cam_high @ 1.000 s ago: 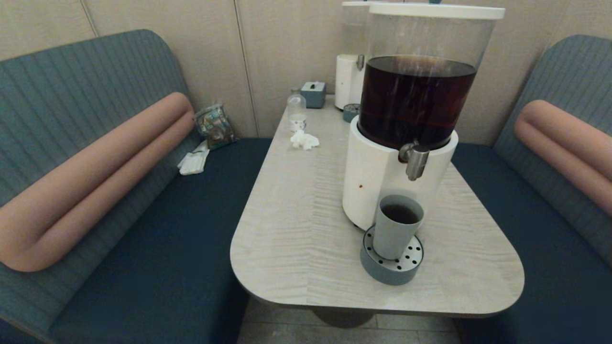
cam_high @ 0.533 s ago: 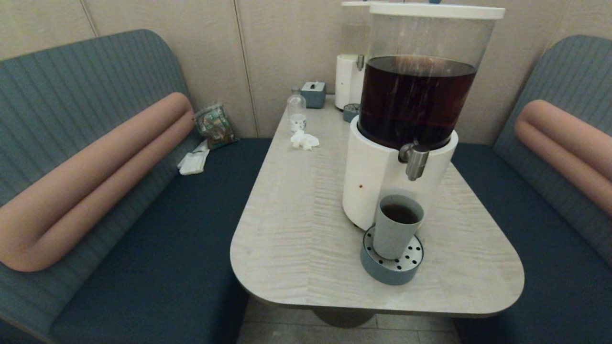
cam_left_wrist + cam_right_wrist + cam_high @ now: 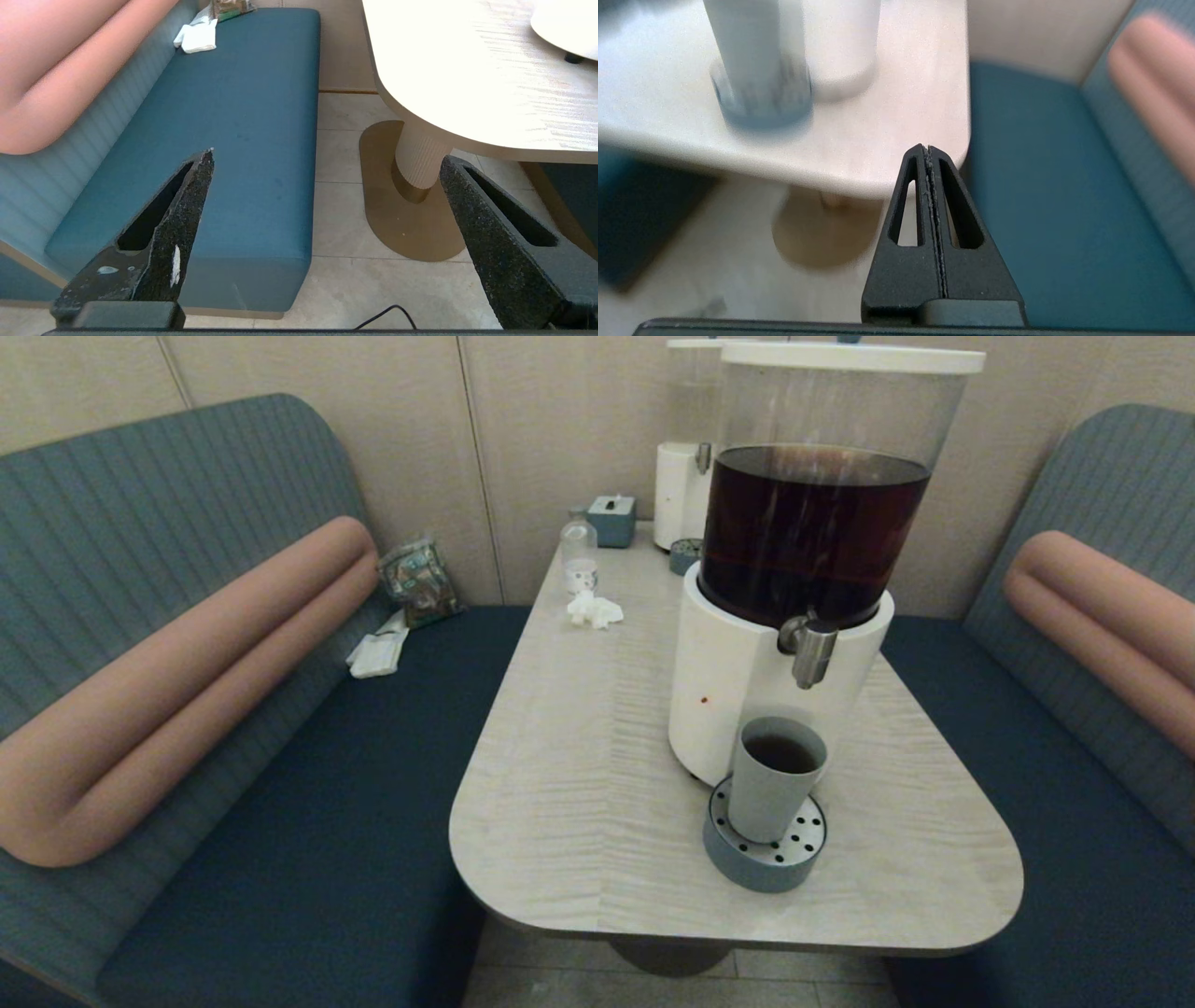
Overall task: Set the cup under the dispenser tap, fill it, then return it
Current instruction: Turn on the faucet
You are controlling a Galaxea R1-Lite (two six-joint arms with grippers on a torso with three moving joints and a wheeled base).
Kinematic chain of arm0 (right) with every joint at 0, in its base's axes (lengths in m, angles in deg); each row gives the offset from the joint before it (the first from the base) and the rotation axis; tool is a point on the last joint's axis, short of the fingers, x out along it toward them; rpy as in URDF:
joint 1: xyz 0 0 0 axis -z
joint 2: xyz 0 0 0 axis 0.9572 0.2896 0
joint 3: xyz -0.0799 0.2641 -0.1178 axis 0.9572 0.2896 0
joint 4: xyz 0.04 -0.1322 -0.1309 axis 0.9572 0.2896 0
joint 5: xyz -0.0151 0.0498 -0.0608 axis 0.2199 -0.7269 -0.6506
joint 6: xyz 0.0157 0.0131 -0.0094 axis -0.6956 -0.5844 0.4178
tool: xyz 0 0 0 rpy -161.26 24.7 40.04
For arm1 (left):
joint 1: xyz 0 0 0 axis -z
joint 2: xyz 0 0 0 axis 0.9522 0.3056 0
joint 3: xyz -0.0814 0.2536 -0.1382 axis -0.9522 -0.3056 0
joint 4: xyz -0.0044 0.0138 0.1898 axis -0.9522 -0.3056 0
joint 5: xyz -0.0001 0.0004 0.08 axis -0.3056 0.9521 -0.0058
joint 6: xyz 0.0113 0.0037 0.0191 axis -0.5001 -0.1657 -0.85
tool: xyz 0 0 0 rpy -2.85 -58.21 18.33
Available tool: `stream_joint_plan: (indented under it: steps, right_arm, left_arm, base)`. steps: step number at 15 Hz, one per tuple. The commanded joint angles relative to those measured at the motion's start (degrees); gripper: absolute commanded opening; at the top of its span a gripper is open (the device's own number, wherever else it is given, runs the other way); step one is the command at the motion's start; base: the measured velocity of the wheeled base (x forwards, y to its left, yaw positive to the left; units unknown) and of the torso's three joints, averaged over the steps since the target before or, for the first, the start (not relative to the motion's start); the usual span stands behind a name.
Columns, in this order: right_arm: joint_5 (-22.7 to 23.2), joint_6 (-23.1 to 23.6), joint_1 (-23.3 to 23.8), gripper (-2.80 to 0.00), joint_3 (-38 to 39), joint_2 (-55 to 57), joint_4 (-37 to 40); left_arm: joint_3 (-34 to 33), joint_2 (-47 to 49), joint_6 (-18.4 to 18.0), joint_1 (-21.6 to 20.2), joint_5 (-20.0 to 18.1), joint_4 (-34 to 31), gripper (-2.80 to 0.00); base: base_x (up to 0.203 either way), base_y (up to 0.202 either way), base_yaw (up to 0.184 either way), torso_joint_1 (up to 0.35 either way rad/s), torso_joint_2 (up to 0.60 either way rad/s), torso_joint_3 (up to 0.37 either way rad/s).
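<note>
The cup (image 3: 777,789) stands upright on the round drip tray (image 3: 738,861), lower centre-right of the head frame, directly below the dispenser tap (image 3: 810,651), with dark liquid visible inside it. Filling looks done, so the step in hand is likely fetching the cup to return it. The right end effector (image 3: 928,148) hangs above table height near the front (image 3: 579,784) edge with its fingers pressed together, holding nothing; the cup sits upper left in its wrist view. It should spread its fingers first, approach level at mid-height, grip firmly without tilting, then lift clear of the tray before drawing away from the tap. The left end effector (image 3: 327,161) idles over the bench seat (image 3: 243,140), fingers wide apart and empty.
</note>
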Motion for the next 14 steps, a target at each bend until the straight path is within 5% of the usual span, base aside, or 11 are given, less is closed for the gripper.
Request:
stream_joint_plan:
  steps: [1,4,9,11,14]
  right_arm:
    - [0.20,-2.32,-0.31,-2.80,-12.63,14.15,1.85]
    - [0.57,-6.61,-0.79,-2.80,-35.67,38.62,7.56]
    - [4.67,-16.15,-6.35,-2.80,-81.00,74.71,31.71]
    - [9.41,-20.57,-8.56,-2.80,-90.56,83.51,38.19]
    - [19.18,-25.41,-10.44,-2.80,-94.58,88.73,41.35]
  left_arm:
    - [0.00,0.11,0.05,-0.02,-0.02,0.01,0.00]
    - [0.00,0.11,0.05,-0.02,-0.02,0.01,0.00]
    - [0.00,0.11,0.05,-0.02,-0.02,0.01,0.00]
    - [0.00,0.11,0.05,-0.02,-0.02,0.01,0.00]
    - [0.00,0.11,0.05,-0.02,-0.02,0.01,0.00]
  base:
    - [0.000,0.000,0.000,0.000,0.00,0.000]
    - [0.000,0.000,0.000,0.000,0.00,0.000]
    - [0.000,0.000,0.000,0.000,0.00,0.000]
    - [0.000,0.000,0.000,0.000,0.00,0.000]
    - [0.000,0.000,0.000,0.000,0.00,0.000]
